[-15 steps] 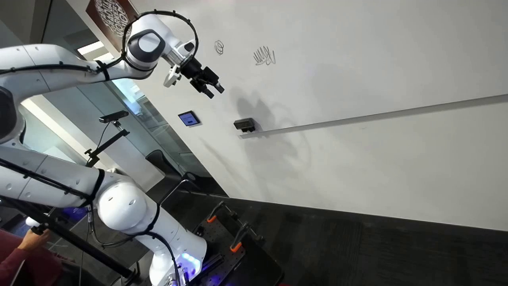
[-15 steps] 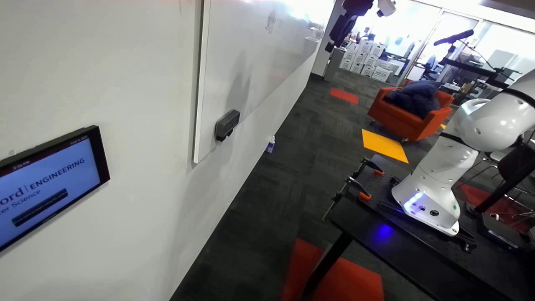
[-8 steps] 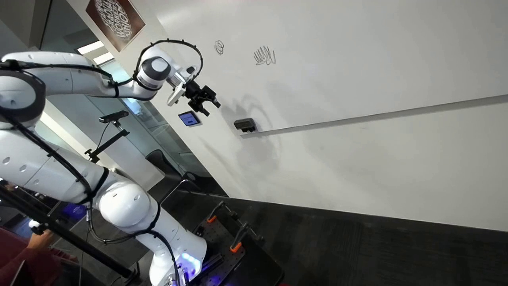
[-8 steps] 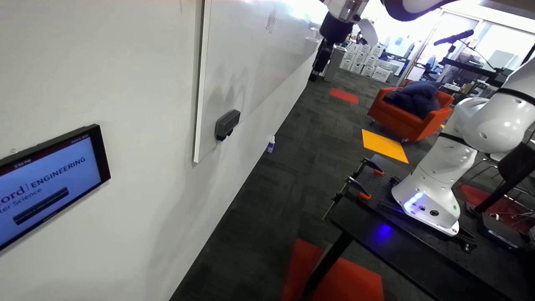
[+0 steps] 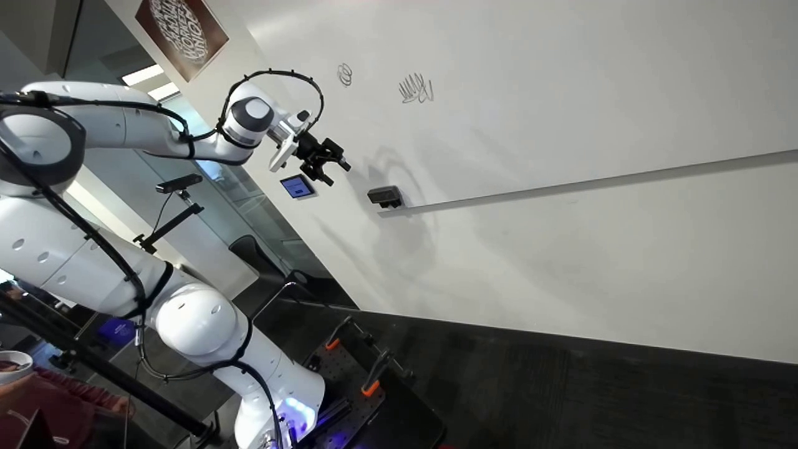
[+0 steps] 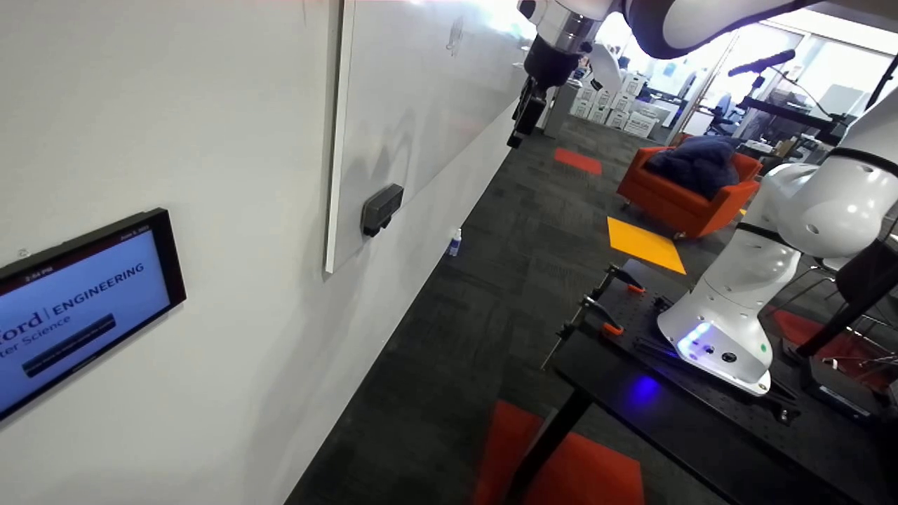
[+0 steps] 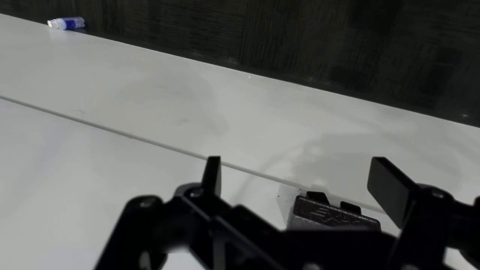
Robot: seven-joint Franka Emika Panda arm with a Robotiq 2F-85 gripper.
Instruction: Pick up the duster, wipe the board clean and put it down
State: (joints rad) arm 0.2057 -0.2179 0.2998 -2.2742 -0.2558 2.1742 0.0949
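The duster [image 5: 384, 196] is a dark block stuck on the whiteboard [image 5: 561, 93] at its lower corner, by the bottom edge. It also shows in an exterior view [image 6: 382, 209]. In the wrist view the duster [image 7: 330, 213] lies beyond the jaws, partly hidden behind the gripper's body. My gripper [image 5: 337, 174] is open and empty, up and left of the duster in that view and apart from the board. The wrist view shows the fingers [image 7: 300, 178] wide apart. A dark scribble [image 5: 416, 88] and a small looped mark [image 5: 344, 75] are on the board above the duster.
A wall screen [image 6: 91, 301] hangs beside the board. A spray bottle [image 6: 454, 243] stands on the floor at the wall's foot. The arm's black table [image 6: 631, 393] has clamps [image 6: 600, 315] on its edge. An orange armchair [image 6: 691, 186] stands behind. A person [image 5: 56, 405] sits near the arm.
My gripper has moved down and closer to the board, slowing over the last half second. It stays open. The duster and the marks have not moved. The person has shifted.
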